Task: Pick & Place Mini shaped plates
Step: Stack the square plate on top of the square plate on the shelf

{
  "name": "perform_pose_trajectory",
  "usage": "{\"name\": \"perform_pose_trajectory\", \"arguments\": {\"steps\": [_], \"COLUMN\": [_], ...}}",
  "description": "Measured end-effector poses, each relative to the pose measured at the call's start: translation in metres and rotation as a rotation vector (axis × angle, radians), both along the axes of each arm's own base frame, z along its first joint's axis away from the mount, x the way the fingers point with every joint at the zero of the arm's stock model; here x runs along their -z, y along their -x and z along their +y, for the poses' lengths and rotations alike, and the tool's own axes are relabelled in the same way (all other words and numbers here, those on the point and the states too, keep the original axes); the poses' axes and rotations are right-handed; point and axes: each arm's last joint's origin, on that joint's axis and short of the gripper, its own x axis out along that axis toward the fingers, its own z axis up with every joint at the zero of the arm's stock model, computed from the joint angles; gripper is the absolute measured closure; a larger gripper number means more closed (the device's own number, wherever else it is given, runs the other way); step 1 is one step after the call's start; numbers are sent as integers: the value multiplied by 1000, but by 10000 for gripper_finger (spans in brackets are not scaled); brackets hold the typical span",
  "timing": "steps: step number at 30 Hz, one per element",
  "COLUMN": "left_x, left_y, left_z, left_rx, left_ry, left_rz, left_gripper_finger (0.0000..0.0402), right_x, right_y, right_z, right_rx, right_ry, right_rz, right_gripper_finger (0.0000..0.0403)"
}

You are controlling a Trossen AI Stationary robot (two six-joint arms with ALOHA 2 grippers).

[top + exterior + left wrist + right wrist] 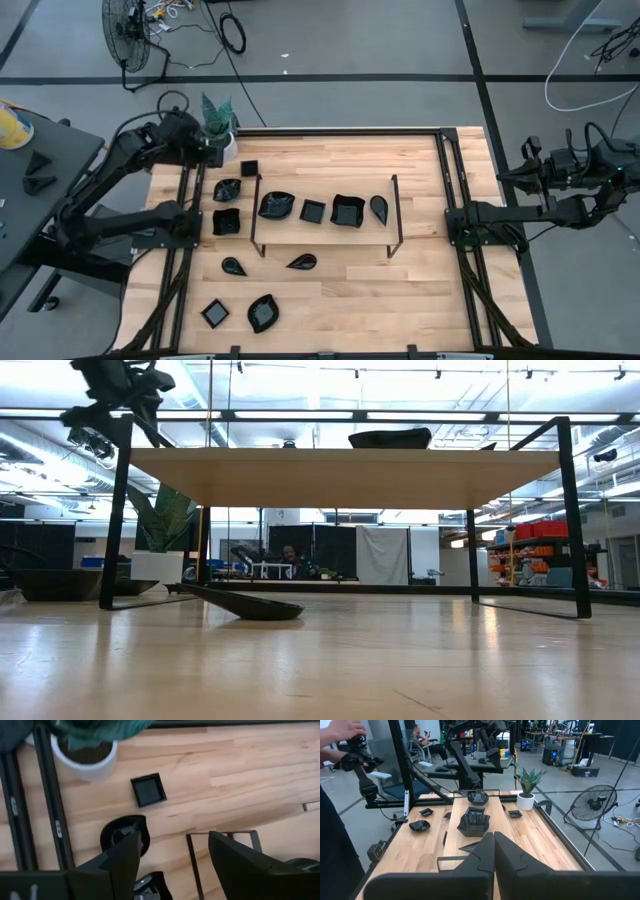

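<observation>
Black left gripper point(172, 857) partly open, empty, hovering near white pot point(219, 135) at table's point(420, 290) far left corner. Right gripper point(505, 172) clenched, empty, off table's right edge. Eleven mini shaped plates point(278, 205): four on raised wooden shelf point(325, 232), seven on tabletop around it.

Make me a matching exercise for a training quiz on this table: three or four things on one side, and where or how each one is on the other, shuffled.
Things:
1. left end effector
2. right end effector
3. white pot with a green plant
4. raised wooden shelf

Places or states:
A. shut, out past the table's right edge
B. carries four black dishes in a row
C. open, above the dishes near the far-left corner
D. stands at the table's far-left corner

Pairs: 1-C, 2-A, 3-D, 4-B
</observation>
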Motion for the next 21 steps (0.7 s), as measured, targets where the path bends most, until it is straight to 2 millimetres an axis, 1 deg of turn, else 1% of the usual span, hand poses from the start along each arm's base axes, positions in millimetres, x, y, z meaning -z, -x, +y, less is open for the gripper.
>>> {"name": "perform_pose_trajectory", "arguments": {"steps": [5, 9, 13, 18, 21], "left_x": [15, 32, 54, 80, 97], "left_y": [10, 13, 8, -5, -10], "left_z": [-12, -15, -10, 1, 6], "left_rx": [-53, -125, -183, -225, -255], "left_ry": [0, 5, 17, -16, -21], "left_rz": [-52, -58, -62, -143, -155], "left_gripper_finger": [165, 165, 165, 165, 165], "right_x": [0, 0, 0, 0, 0], "right_y": [0, 0, 0, 0, 0], "right_z": [0, 0, 0, 0, 0], "right_rx": [0, 1, 0, 0, 0], "right_ry": [0, 0, 0, 0, 0], "right_rz": [0, 0, 0, 0, 0], "right_gripper_finger": [396, 396, 396, 396, 396]}}
